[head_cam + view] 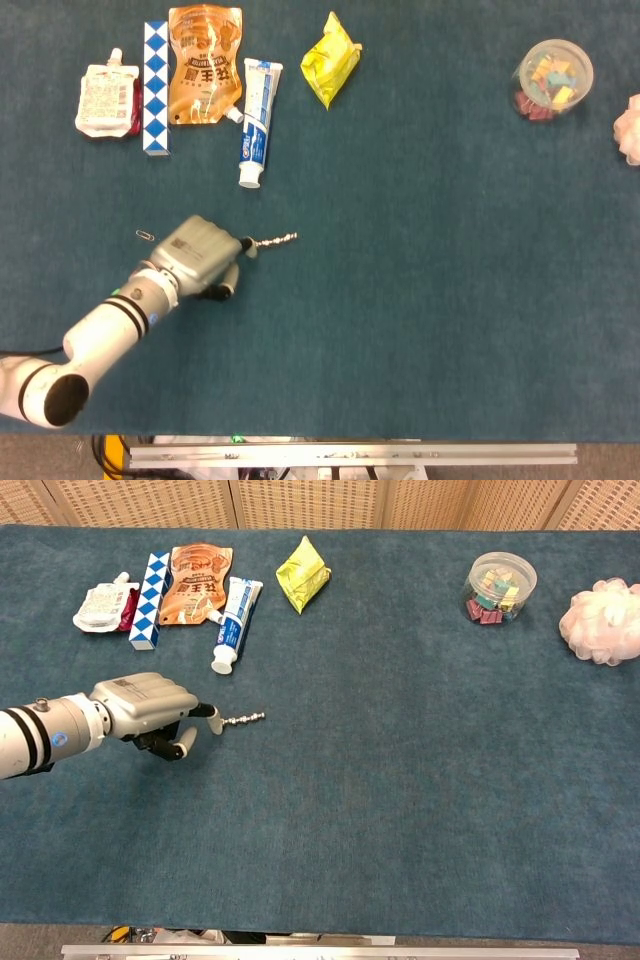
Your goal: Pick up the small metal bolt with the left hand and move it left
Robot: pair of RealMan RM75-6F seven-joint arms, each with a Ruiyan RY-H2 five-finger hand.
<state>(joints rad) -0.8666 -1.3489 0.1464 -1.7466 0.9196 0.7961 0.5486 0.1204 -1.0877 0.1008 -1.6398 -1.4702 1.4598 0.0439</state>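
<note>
The small metal bolt (pixel 276 240) (pixel 244 719) points out level to the right from my left hand's fingertips (pixel 245 249). My left hand (pixel 203 256) (pixel 148 708) is at the left of the blue table, fingers curled, and pinches the bolt by its near end; the contact is small and partly hidden. The bolt sits on the cloth, below the toothpaste tube. My right hand is in neither view.
At the back left lie a white pouch (pixel 104 99), a blue-white checked stick (pixel 155 88), an orange pouch (pixel 205 64) and a toothpaste tube (pixel 256 122). A paper clip (pixel 146 235) lies left of the hand. Further right are a yellow packet (pixel 333 58), a clear tub (pixel 553 78) and a pink puff (pixel 602 620).
</note>
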